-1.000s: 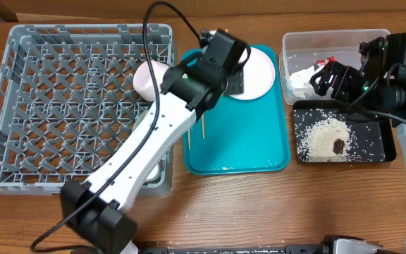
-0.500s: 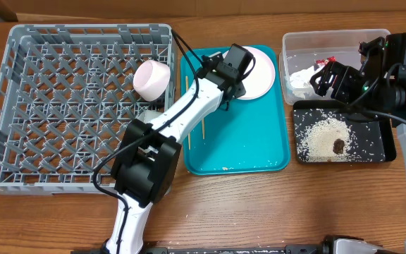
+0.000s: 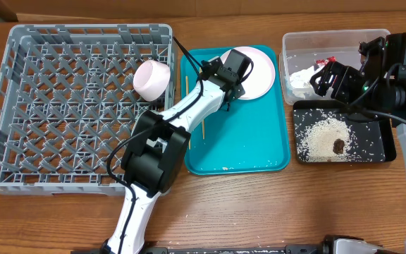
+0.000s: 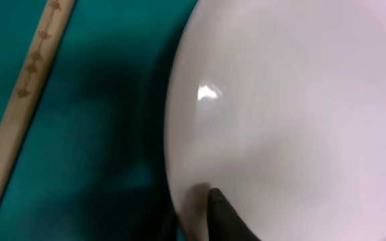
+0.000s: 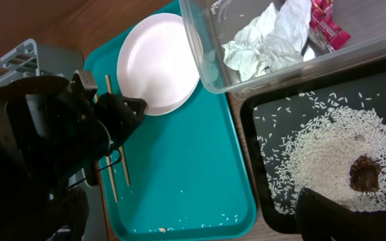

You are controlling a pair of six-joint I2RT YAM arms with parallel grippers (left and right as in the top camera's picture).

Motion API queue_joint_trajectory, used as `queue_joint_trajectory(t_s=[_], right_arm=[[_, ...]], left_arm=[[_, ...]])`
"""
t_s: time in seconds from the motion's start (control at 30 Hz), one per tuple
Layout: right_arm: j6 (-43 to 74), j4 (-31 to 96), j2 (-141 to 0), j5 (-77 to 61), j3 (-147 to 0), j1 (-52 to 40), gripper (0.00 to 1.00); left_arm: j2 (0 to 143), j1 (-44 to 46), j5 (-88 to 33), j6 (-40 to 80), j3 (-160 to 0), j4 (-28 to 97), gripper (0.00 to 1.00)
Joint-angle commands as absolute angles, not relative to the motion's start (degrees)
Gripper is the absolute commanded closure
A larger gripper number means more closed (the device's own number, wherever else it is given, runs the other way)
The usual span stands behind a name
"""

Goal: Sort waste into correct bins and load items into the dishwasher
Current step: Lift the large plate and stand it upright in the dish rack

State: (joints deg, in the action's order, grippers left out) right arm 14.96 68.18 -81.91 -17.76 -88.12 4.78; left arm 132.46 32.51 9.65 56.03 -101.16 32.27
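Observation:
The round white-pinkish plate lies at the back of the teal tray. My left gripper is at the plate's front-left rim. In the left wrist view one black finger rests on top of the plate and the other is under the rim, so the left gripper is shut on it. Two chopsticks lie on the tray's left side. My right gripper hangs open over the clear tub and the black tray. A small pale bowl sits in the grey rack.
The clear tub holds crumpled white paper and a red wrapper. Rice and a brown lump lie in the black tray. A few grains dot the teal tray's front.
My left arm has swung down and right to the plate's rim, and its jaws have closed there. The right arm has not moved.

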Motion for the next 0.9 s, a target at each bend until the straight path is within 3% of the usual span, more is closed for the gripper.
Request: queue_joint_trajectory(t_s=[0.0, 0.3, 0.5, 0.87], right_arm=[[14.7, 67.8, -81.6, -17.6, -88.1, 4.6, 0.0], [14.7, 67.8, -81.6, -17.6, -88.1, 4.6, 0.0], [14.7, 67.8, -81.6, -17.6, -88.1, 4.6, 0.0], [14.7, 67.8, -81.6, -17.6, -88.1, 4.6, 0.0]], left_arm=[[134.4, 32.5, 9.6, 56.6, -101.5, 32.7, 0.96], [129.8, 31.0, 14.0, 43.0, -107.1, 39.4, 0.96], [121.2, 29.6, 21.4, 17.6, -115.0, 46.2, 0.96], [108.8, 22.1, 52.8, -5.5, -118.5, 48.9, 0.96]])
